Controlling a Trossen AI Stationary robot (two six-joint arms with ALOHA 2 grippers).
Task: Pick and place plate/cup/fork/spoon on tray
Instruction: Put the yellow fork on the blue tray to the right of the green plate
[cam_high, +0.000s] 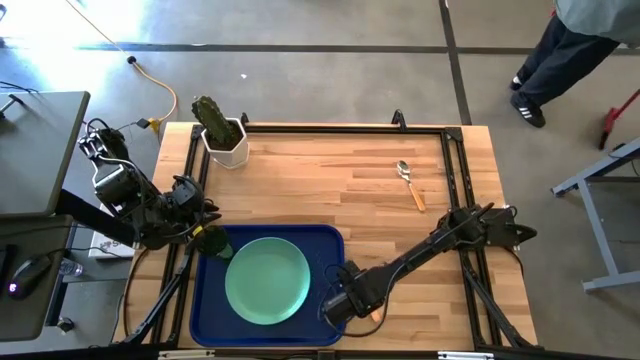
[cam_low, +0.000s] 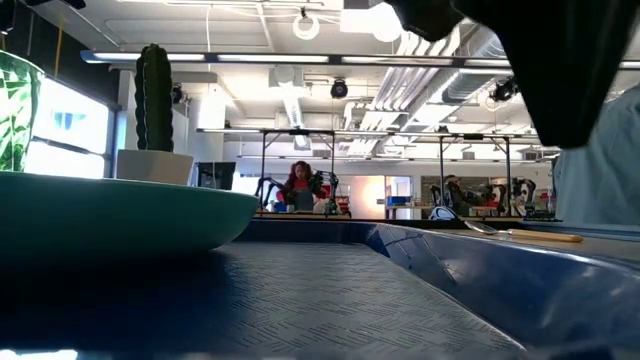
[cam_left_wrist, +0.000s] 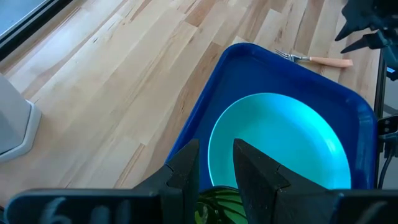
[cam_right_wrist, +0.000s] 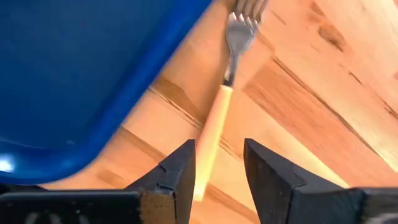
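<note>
Your right gripper (cam_right_wrist: 217, 168) hovers over the fork (cam_right_wrist: 219, 106), which lies on the table (cam_high: 330, 180) just beside the tray (cam_high: 205, 325) at its right front corner. Fingers part-open, empty, straddling the orange handle's end. Fork's long axis runs straight ahead of the gripper, tines far end, roughly parallel w/ the tray edge. The right arm is nearer by far, so it's the one to drop and close. Left gripper (cam_left_wrist: 214, 171) sits over the tray's left side, empty, above the cup (cam_high: 215, 242) next to the plate (cam_high: 267, 280). Spoon (cam_high: 410, 183) is far back, right.
</note>
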